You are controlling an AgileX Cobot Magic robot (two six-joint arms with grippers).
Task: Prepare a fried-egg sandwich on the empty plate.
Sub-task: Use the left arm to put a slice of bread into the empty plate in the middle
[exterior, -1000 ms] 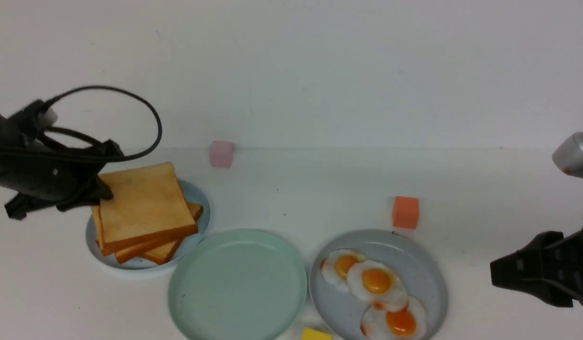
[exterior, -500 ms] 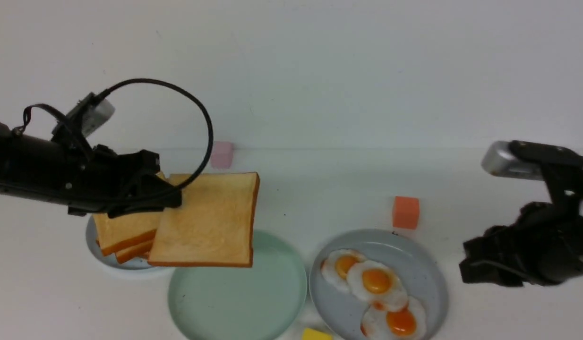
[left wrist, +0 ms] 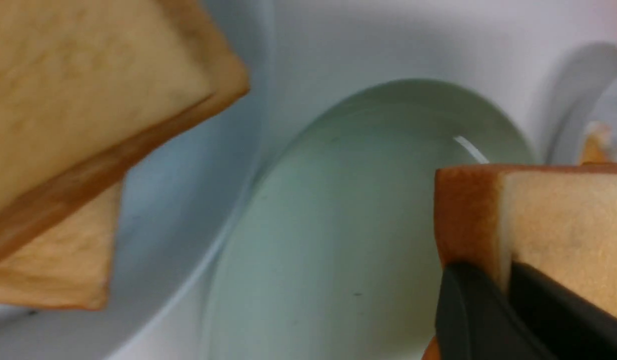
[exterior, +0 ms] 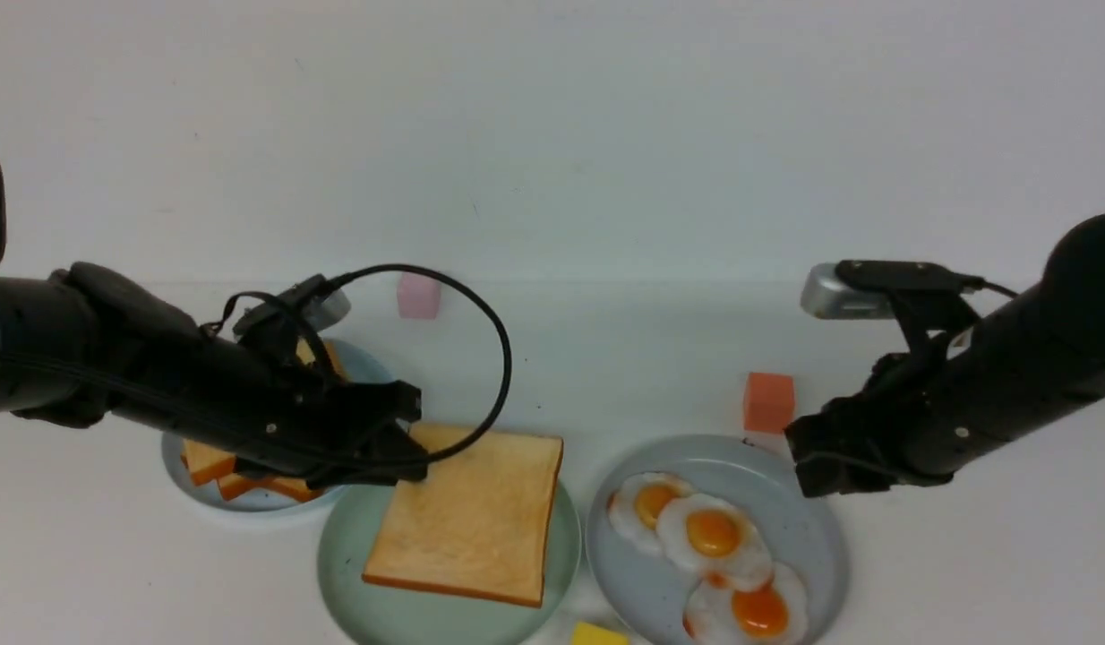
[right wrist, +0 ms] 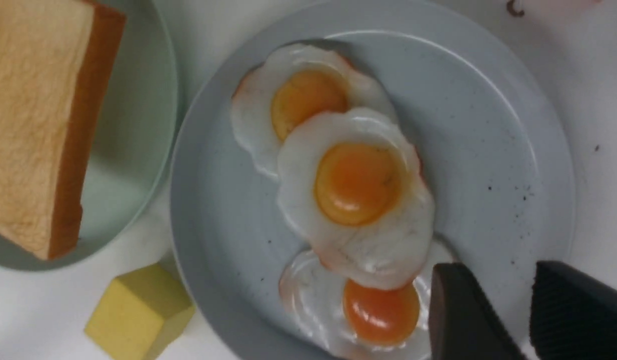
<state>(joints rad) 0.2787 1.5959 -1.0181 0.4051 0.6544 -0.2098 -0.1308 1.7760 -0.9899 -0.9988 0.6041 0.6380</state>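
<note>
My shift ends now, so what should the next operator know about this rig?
Left gripper: shut on a toast slice, held over the mint plate, not released.
Right gripper: open, empty, near the speckled plate with three eggs.
Toast pile: on the blue plate.
Done: first slice at the plate.
Left: release it, add an egg, top with a second slice.

Glossy mint plate, matt porous toast
</note>
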